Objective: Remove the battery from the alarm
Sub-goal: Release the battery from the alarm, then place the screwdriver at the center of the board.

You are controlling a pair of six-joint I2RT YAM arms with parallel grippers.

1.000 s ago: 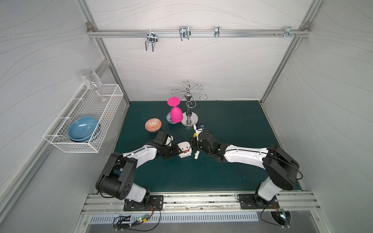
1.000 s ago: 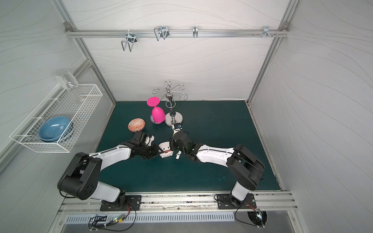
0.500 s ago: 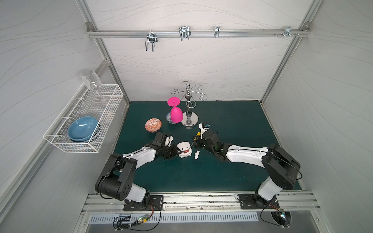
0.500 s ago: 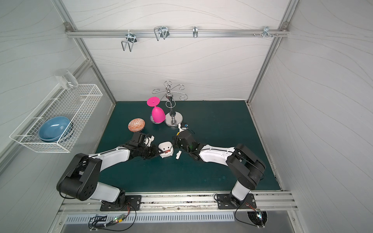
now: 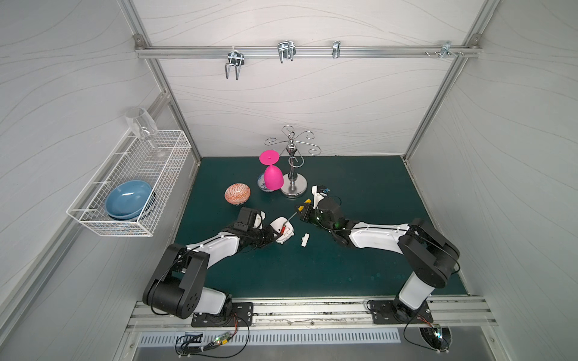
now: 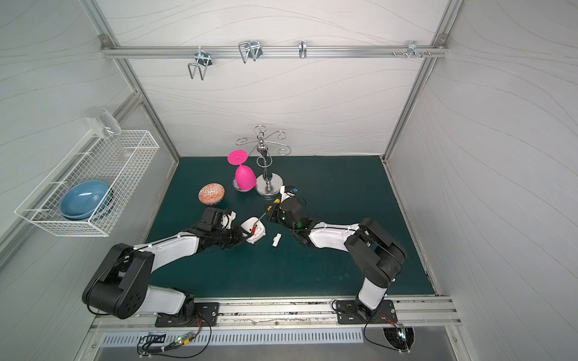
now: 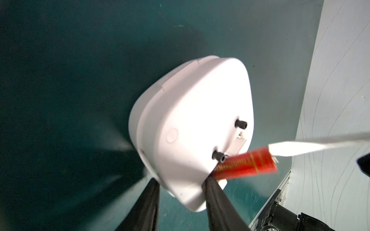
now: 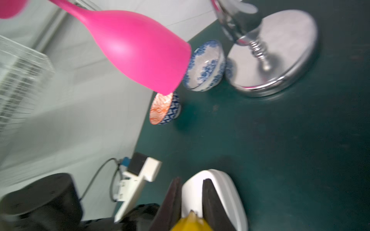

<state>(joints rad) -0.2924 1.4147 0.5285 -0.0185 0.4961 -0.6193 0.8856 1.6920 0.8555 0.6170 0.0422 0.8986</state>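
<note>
Left claw (image 7: pixel 181 185) of mine grips the alarm (image 7: pixel 190 120) by its edge, back turned outward, so my right claw (image 5: pixel 305 213), clenched on the screwdriver (image 7: pixel 300 147), can lever the battery (image 7: pixel 246 165), which juts half out of its bay, blade tip at its end.

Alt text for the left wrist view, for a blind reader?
A red battery juts at a tilt from the back of a white alarm, a screwdriver blade at its free end. Two black fingers grip the alarm's edge over a green mat.
</note>
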